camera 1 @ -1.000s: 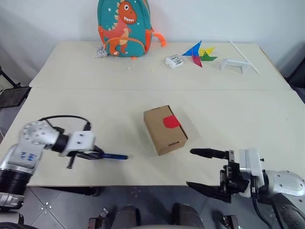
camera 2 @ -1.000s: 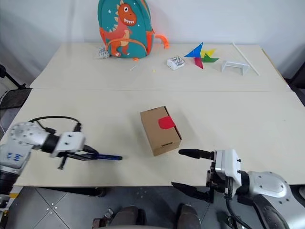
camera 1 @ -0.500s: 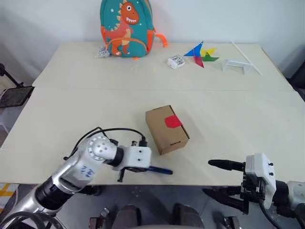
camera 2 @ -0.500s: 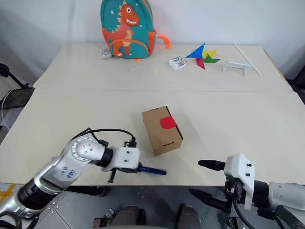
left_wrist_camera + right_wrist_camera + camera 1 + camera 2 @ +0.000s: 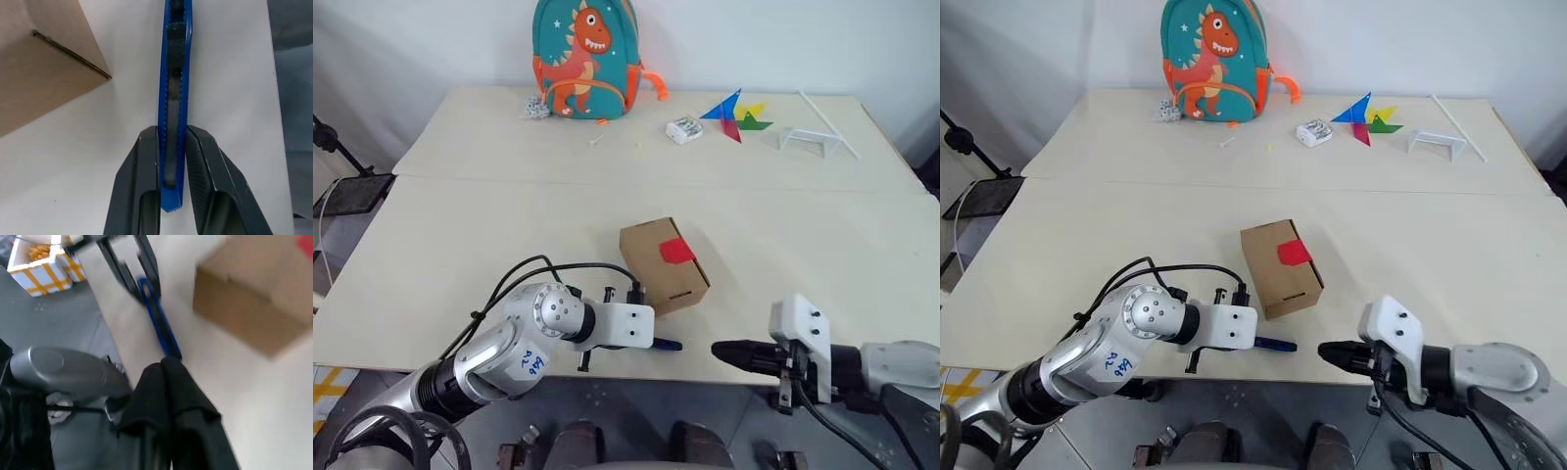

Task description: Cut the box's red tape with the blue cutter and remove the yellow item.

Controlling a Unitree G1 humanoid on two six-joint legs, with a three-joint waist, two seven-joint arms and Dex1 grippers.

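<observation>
Now we have the blue cutter (image 5: pixel 174 98) pinched by its rear end in our left hand (image 5: pixel 172 161), lying low over the worktop (image 5: pixel 489 245) near its front edge, just beside the near corner of the box (image 5: pixel 658 257). The red tape (image 5: pixel 676 251) sits on the box's top, running over the right-hand edge, uncut, so the yellow item is presumably inside (we cannot see it). Our right hand (image 5: pixel 1337 354) has its fingers pressed together on nothing, pointing toward the cutter's tip from off the front edge.

To do this step well, we judge that the cutter needs a firmer, better-angled hold first: the right hand could steady the free end or push the slider. Then we lift the tip to the tape and draw along the seam, bracing the light box so it does not skid.
</observation>
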